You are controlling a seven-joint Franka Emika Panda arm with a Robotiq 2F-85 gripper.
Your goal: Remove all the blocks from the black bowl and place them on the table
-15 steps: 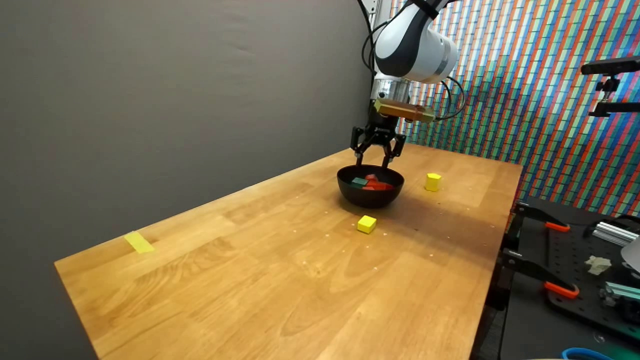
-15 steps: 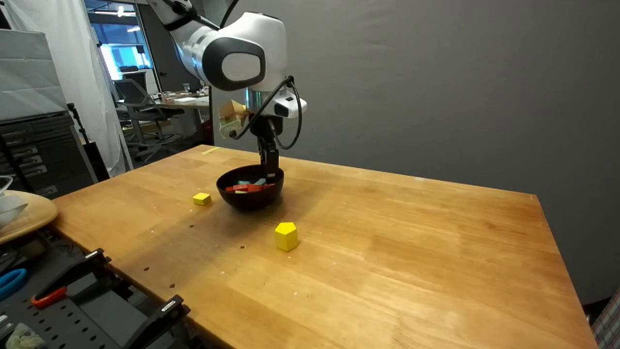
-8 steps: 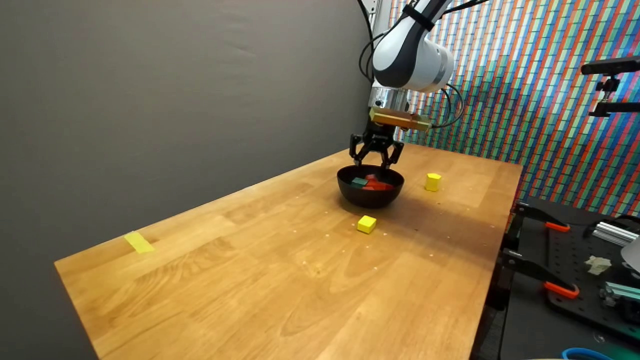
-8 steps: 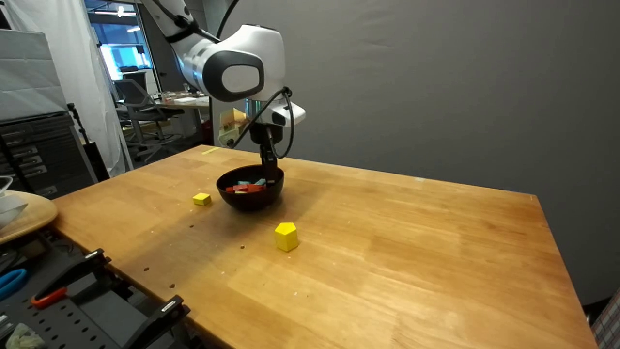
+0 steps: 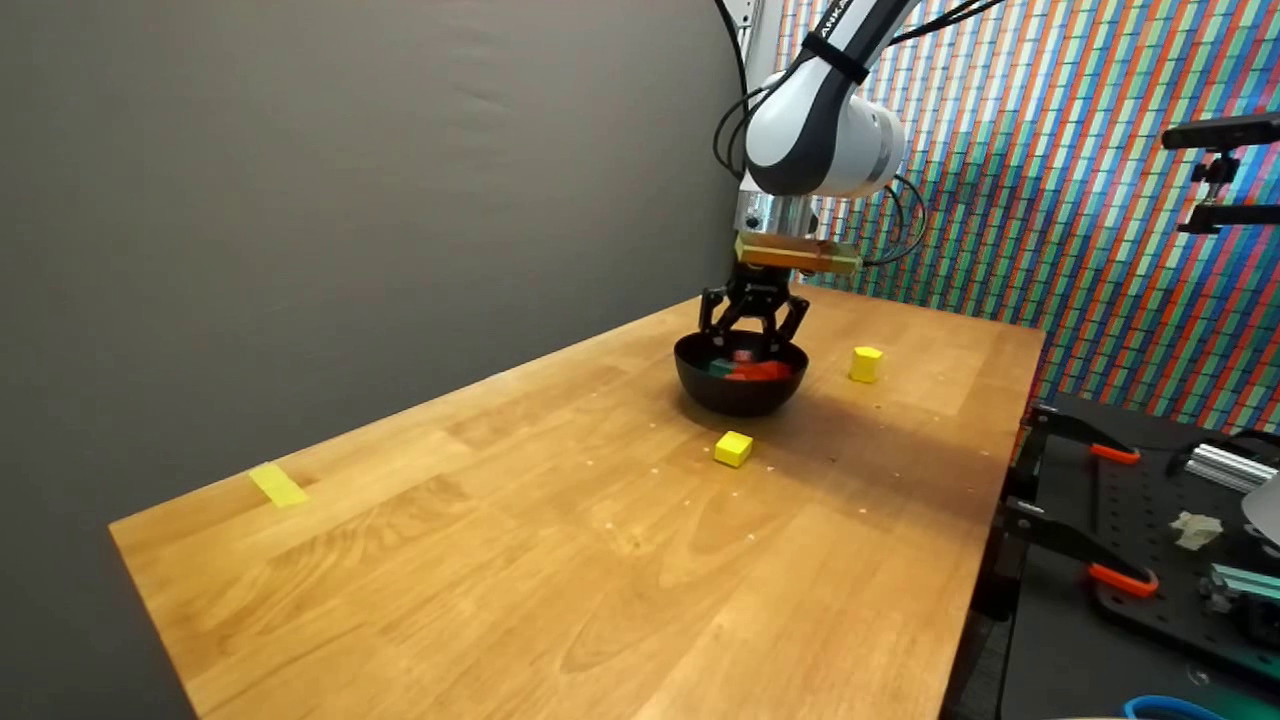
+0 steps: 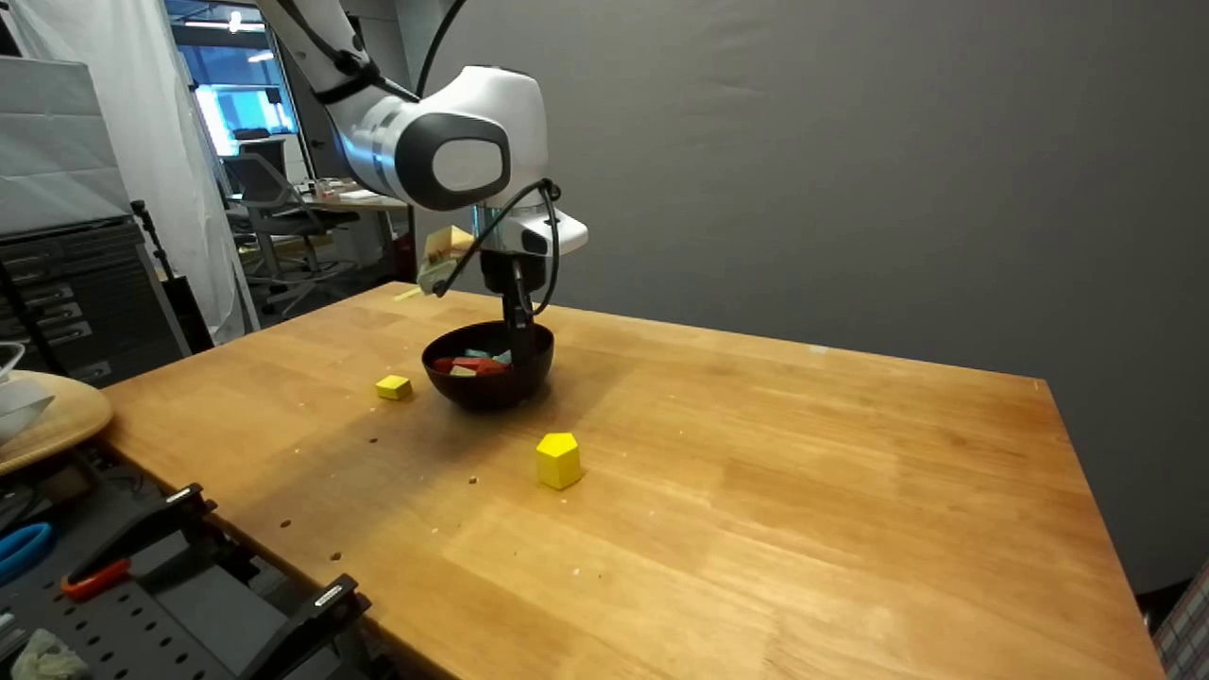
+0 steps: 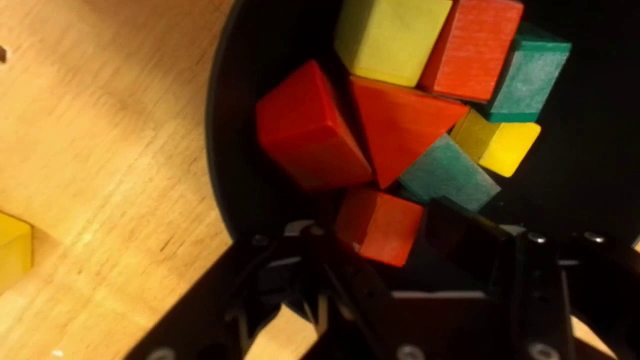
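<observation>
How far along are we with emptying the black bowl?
Looks done: a yellow pentagonal block and a flatter yellow block sit on the table.

In hand: the gripper is down in the black bowl, apparently straddling a red block; whether it is gripped, I can't tell.

Left: seven other blocks show in the wrist view, so most of the job seems to remain.

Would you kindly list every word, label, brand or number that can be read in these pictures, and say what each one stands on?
"ANKA": on the robot arm, near the top edge of an exterior view; any further letters cannot be made out.
Light marks on the black clamps: too small and blurred to read.
No lettering can be made out on the blocks, the black bowl or the table.
</observation>
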